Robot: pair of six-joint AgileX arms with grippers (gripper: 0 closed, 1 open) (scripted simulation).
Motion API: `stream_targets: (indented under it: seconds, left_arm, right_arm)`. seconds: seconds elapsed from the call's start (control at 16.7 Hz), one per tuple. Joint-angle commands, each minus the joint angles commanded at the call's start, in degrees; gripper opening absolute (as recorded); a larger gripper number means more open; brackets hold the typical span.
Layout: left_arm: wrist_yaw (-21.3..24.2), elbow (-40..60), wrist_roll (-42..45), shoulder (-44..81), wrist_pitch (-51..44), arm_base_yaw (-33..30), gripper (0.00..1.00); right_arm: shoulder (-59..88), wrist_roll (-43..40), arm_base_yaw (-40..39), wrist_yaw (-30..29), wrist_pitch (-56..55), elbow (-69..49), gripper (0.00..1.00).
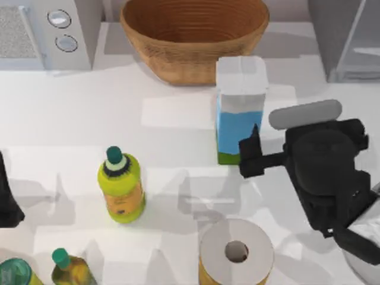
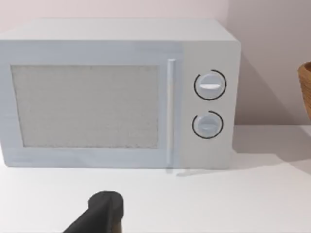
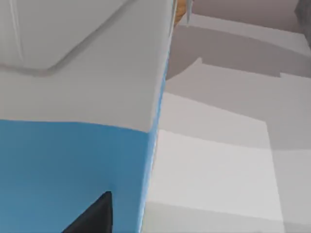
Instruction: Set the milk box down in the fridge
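Observation:
The milk box (image 1: 240,110) stands upright on the table right of centre, with a white top, blue middle and green foot. My right gripper (image 1: 252,152) is close against its right side, near the lower blue part. In the right wrist view the milk box (image 3: 77,121) is very near, and one dark fingertip (image 3: 95,216) lies in front of its blue face. The fridge (image 1: 347,35), dark grey with a paler inner panel, stands at the back right corner. My left arm (image 1: 7,199) rests at the table's left edge.
A wicker basket (image 1: 195,37) sits just behind the milk box. The microwave (image 1: 50,29) is at the back left, and it also appears as the microwave (image 2: 119,94) in the left wrist view. A yellow-green bottle (image 1: 121,187), a paper roll (image 1: 236,252) and a smaller bottle (image 1: 70,268) stand in front.

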State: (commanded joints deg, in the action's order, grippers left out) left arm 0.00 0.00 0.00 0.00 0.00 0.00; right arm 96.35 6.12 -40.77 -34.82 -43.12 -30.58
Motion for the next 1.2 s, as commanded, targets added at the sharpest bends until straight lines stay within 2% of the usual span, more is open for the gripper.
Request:
stream_targets:
  seconds: [0.24,0.48,0.9,1.2]
  left_arm:
    - [0.0,0.0,0.0,0.0,0.0,0.0,1.00]
    - [0.0,0.0,0.0,0.0,0.0,0.0,1.00]
    - [0.0,0.0,0.0,0.0,0.0,0.0,1.00]
    - [0.0,0.0,0.0,0.0,0.0,0.0,1.00]
  right_arm:
    - [14.4,4.6,-4.9,-8.6,-8.0,-7.5,1.00]
    - [21.7,8.1,-7.9,-13.9,-12.9,-12.7,1.00]
    - [22.1,8.4,-7.7,-14.1,-13.1,-13.2,1.00]
    - [24.5,6.6,-3.1,-9.6,-11.7,-18.7,1.00]
